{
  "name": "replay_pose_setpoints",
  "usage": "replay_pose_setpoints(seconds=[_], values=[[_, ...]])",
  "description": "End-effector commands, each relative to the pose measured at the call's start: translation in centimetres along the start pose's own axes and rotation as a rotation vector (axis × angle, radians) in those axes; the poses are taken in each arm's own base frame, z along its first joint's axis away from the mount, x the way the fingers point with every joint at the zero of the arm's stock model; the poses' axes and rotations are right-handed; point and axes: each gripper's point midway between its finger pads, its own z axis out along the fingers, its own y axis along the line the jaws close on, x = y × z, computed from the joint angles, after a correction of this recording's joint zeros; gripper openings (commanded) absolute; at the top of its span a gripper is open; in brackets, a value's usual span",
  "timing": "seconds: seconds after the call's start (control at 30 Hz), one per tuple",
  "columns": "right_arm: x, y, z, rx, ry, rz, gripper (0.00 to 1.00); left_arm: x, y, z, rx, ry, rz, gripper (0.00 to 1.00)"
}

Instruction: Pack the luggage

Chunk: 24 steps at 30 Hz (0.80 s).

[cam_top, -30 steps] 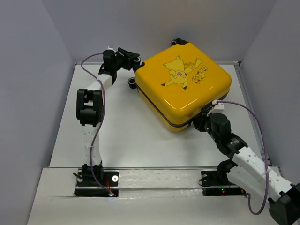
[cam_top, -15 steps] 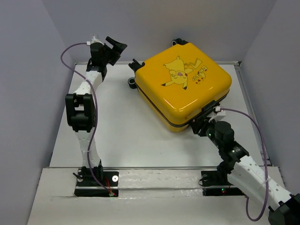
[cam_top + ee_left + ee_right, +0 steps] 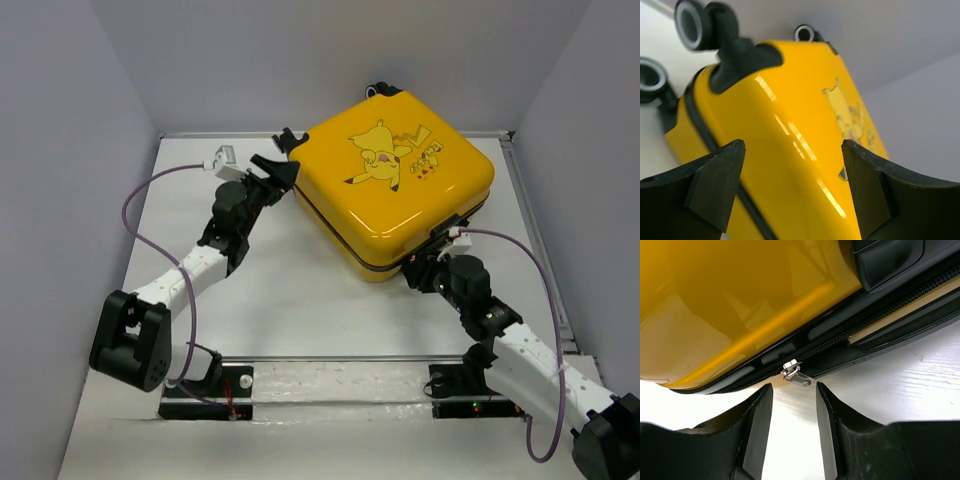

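Ahead of the left gripper [image 3: 283, 170], newly raised and spread empty, sits the luggage [image 3: 395, 185], wheeled corner foremost; the right gripper [image 3: 792, 389], jaws parted, frames the zipper pull [image 3: 797, 375], ungrasped: zipping likely pending.

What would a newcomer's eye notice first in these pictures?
The bright yellow Pikachu suitcase lies printed side up towards the back right of the white table. The open left gripper faces its left corner by the wheels. The open right gripper hovers just before the silver zipper pull.
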Motion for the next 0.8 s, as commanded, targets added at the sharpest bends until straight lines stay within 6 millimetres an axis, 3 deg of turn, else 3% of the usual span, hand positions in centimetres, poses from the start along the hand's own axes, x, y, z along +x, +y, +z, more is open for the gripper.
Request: replay_pose_setpoints(seconds=[0.0,0.13,0.3,0.33,0.43,0.57,0.77], values=[[-2.5,0.5,0.2,-0.001,-0.081,-0.017,0.45,0.2,1.7,-3.8,-0.029,-0.127,0.062,0.88],[-3.2,0.2,0.7,0.036,-0.084,-0.037,0.45,3.6,2.3,-6.1,-0.020,-0.065,0.057,0.68],[-3.7,0.2,1.0,0.055,-0.071,-0.057,0.42,10.5,2.2,-8.4,0.012,0.098,0.124,0.53],[-3.8,0.3,1.0,0.053,-0.070,-0.060,0.41,12.5,1.3,-9.0,0.045,0.150,0.140,0.49],[-4.2,0.4,1.0,0.054,-0.074,-0.064,0.40,16.3,1.5,-9.7,0.049,0.231,0.204,0.45],[-4.5,0.5,1.0,0.056,-0.071,-0.066,0.38,18.9,1.5,-10.0,0.069,0.289,0.235,0.43],[-4.4,0.6,1.0,0.065,-0.043,-0.071,0.32,20.0,0.5,-9.8,0.092,0.299,0.297,0.40]])
